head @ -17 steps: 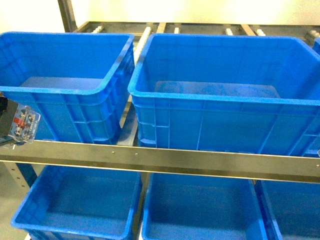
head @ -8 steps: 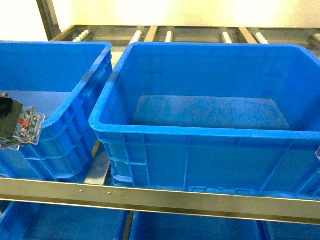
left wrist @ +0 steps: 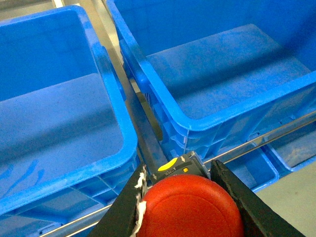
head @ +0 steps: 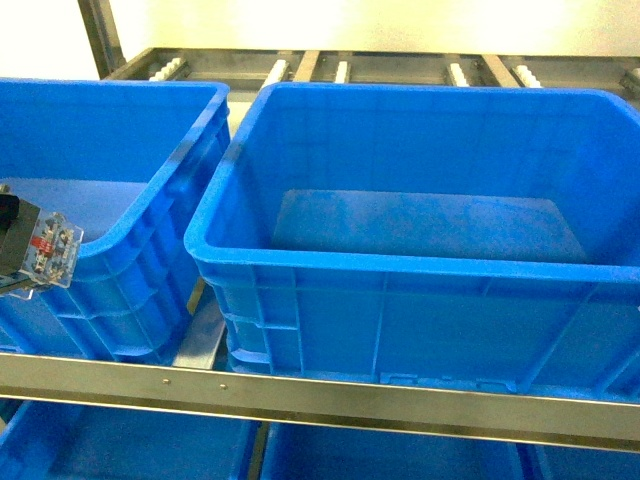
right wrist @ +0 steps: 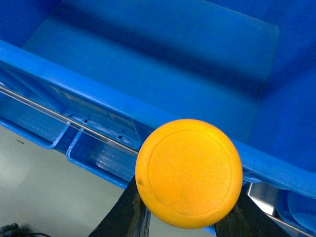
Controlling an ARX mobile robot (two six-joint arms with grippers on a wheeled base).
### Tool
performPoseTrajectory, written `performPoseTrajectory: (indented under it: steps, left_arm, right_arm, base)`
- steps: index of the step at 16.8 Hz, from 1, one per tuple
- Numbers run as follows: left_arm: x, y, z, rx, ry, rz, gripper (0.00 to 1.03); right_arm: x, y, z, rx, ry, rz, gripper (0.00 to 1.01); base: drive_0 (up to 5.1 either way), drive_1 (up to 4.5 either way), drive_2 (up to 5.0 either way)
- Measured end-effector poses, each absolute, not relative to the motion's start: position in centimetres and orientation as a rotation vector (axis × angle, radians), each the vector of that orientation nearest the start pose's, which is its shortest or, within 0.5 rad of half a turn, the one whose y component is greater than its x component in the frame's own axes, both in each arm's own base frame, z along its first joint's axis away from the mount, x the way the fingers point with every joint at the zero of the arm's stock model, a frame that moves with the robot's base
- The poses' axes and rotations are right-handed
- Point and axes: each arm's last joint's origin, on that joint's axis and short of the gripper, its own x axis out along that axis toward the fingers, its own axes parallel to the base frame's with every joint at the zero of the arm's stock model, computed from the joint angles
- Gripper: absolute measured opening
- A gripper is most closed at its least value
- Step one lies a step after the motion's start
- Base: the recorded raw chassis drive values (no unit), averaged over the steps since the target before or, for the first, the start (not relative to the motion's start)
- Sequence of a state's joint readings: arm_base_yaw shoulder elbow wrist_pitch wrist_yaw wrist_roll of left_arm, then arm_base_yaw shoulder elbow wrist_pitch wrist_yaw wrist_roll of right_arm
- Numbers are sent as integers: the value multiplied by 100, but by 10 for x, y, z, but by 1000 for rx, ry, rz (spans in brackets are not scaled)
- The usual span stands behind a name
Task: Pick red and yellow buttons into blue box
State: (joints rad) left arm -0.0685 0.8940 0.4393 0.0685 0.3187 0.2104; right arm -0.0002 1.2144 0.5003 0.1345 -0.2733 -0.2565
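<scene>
My left gripper [left wrist: 180, 170] is shut on the red button [left wrist: 190, 207]; its red cap fills the bottom of the left wrist view between two black fingers. In the head view its clear contact block [head: 52, 253] shows at the far left, in front of the left blue box [head: 150, 225]. The right gripper [right wrist: 185, 207] is shut on the yellow button [right wrist: 189, 173], held just outside the front rim of a blue box [right wrist: 98, 94]. The large middle blue box [head: 400, 268] looks bare inside. The head view does not take in the right gripper.
Both upper boxes stand on a shelf behind a metal front rail [head: 300, 395]. More blue boxes [head: 130, 450] sit on the level below. Roller tracks [head: 340, 70] run behind the boxes. Grey floor [right wrist: 39, 187] lies under the right gripper.
The head view has closed in on the upper boxes and shifted; the lower boxes have dropped almost out of frame. The red button's contact block stays at the left edge.
</scene>
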Motion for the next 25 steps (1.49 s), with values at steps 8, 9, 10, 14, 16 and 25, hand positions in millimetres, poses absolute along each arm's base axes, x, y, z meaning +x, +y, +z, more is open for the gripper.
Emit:
performPoseTrajectory:
  steps: [8, 9, 10, 14, 16, 25]
  left_arm:
    - [188, -22, 220, 157, 344, -421, 32]
    - [188, -22, 220, 157, 343, -422, 32]
    - [188, -22, 220, 157, 343, -421, 32]
    - [188, -22, 220, 157, 343, -421, 32]
    - [188, -22, 220, 157, 343, -421, 32]
    - [188, -22, 220, 156, 344, -421, 32]
  right_arm:
    - [212, 10, 192, -211, 548, 330, 26]
    - [209, 9, 192, -225, 563, 325, 26]
    - [206, 9, 193, -229, 571, 333, 26]
    - [200, 3, 207, -254, 536, 319, 26]
    - [204, 1, 220, -260, 499, 324, 26]
    - [241, 20, 264, -307, 359, 407, 26]
  base:
    - [0, 0, 0]
    - [0, 0, 0]
    - [0, 0, 0]
    - [0, 0, 0]
    - [0, 0, 0]
    - [0, 0, 0]
